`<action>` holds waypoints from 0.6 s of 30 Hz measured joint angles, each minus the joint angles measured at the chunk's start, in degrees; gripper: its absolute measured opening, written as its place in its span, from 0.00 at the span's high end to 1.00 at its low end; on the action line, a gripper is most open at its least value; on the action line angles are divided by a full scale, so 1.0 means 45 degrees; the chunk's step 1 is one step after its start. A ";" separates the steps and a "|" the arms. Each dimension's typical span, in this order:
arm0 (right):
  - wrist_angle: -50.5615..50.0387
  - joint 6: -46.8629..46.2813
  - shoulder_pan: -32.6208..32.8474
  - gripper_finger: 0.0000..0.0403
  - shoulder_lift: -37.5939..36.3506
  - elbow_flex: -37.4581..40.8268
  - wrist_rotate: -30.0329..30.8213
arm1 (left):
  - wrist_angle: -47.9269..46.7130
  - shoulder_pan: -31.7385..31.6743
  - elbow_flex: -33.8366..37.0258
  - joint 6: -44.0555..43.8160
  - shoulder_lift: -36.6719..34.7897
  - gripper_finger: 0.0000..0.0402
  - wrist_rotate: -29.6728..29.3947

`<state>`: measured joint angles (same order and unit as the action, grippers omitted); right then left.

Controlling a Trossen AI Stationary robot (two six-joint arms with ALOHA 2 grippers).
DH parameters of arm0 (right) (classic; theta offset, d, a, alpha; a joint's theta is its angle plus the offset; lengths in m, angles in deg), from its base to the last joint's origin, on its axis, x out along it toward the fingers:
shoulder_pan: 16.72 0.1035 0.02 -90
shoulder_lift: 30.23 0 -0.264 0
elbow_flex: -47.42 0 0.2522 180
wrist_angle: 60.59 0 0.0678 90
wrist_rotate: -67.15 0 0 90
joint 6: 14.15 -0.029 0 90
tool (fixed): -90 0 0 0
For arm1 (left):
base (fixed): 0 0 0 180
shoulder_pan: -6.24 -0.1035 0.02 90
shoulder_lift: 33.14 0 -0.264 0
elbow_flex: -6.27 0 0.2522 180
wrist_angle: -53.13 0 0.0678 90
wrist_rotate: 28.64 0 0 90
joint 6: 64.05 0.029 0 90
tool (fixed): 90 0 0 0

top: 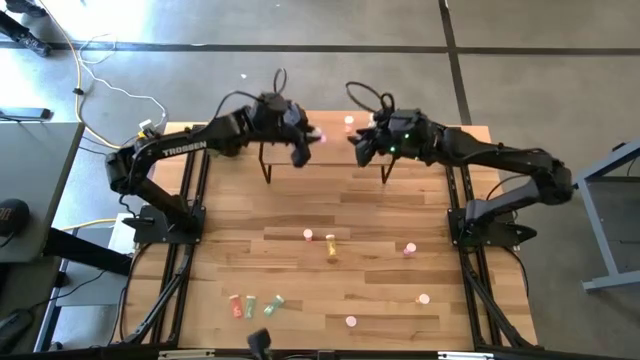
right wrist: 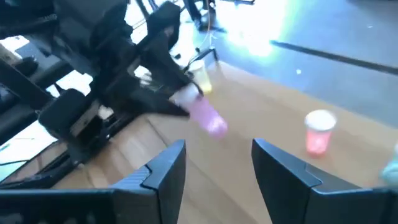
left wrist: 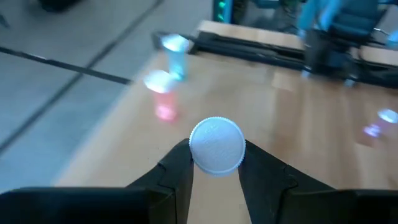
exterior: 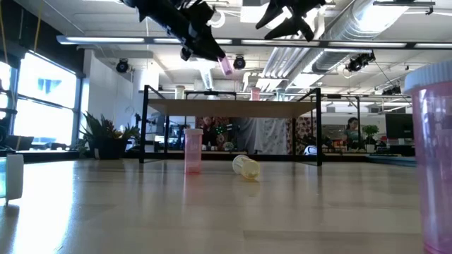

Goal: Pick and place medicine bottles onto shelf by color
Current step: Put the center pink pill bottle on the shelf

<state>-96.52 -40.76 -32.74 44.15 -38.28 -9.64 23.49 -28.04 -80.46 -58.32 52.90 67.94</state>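
My left gripper (top: 303, 143) hovers above the shelf (exterior: 233, 107), shut on a pink medicine bottle (top: 318, 135) with a white cap (left wrist: 216, 144). My right gripper (right wrist: 217, 168) is open and holds nothing. It hangs over the shelf's right part (top: 362, 147), facing the left gripper. In the right wrist view the held bottle (right wrist: 205, 116) sticks out of the left fingers. A pink bottle (right wrist: 319, 132) stands upright on the shelf top; a pale blue one (left wrist: 175, 53) and a yellow one (right wrist: 202, 78) stand farther off. My left gripper pinches the pink bottle between its two fingers (left wrist: 177, 168) at the cap end (left wrist: 216, 155). The cap faces back toward the wrist. The pink body (exterior: 226, 65) sticks out beyond the fingertips, slanting down. It is lifted clear above the shelf top.
Several bottles lie scattered on the slatted table: a pink one (exterior: 193, 149) upright, a yellow one (exterior: 246, 166) on its side, more at the near left (top: 253, 304) and right (top: 423, 298). One pink bottle (exterior: 434, 155) stands close to the low camera. The shelf has black legs (top: 266, 165).
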 joint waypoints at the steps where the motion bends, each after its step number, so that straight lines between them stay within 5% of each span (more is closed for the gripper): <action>1: 0.0008 0.0029 -0.0181 0.57 -0.0050 0.0000 -0.0010 | -0.0048 -0.0214 -0.0156 0.0186 0.0000 0.74 -0.0003; 18: -0.0804 0.0695 -0.1802 0.57 -0.0129 0.0000 -0.0610 | -0.2069 -0.2551 -0.2355 0.1872 0.0000 0.74 -0.0140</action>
<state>-100.13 -37.63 -40.84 43.57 -38.28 -12.39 14.18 -39.52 -91.05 -49.90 52.90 67.31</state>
